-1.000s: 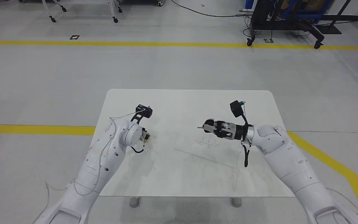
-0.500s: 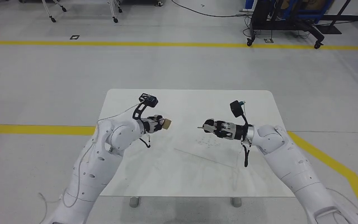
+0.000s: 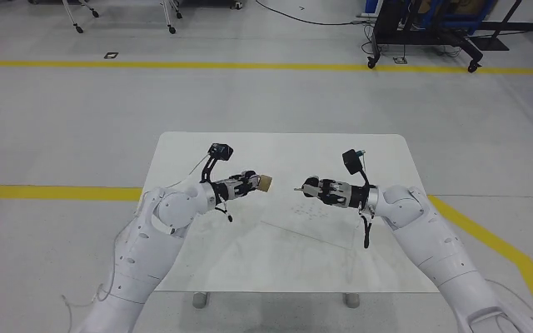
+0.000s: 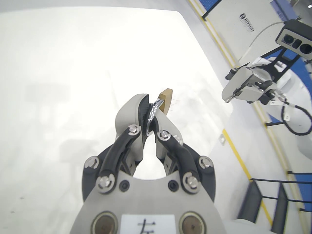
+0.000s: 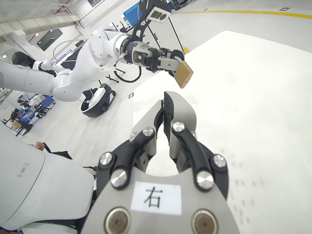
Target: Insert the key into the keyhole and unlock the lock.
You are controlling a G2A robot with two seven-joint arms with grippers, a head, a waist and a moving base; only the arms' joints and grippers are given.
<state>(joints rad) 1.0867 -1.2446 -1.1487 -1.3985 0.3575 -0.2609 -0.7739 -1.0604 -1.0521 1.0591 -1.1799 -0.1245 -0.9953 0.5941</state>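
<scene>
Above the desk (image 3: 275,258) centre, clear of the surface, a brass padlock (image 5: 184,74) is held by the left claw (image 4: 152,108). The claw is pinched on the steel shackle (image 5: 180,61), and the body is left projecting free past the fingertips. Gripping by the shackle is judged deliberate, since the body and end face are kept unobstructed. That end face is turned toward the right claw (image 5: 163,103), so a straight approach line is offered.

Padlock look: rectangular, matte gold-brown, rounded edges. A small mark on the end face is taken to be the keyhole (image 5: 186,82). The shackle appears seated, so the lock is judged not yet opened.

The right claw is pressed together on the key (image 3: 297,190), seen from the top as a thin metal tip aimed at the padlock. Its blade cannot be made out between the pads in the right wrist view. Key tip and padlock are near but apart, and nothing is inserted yet.
</scene>
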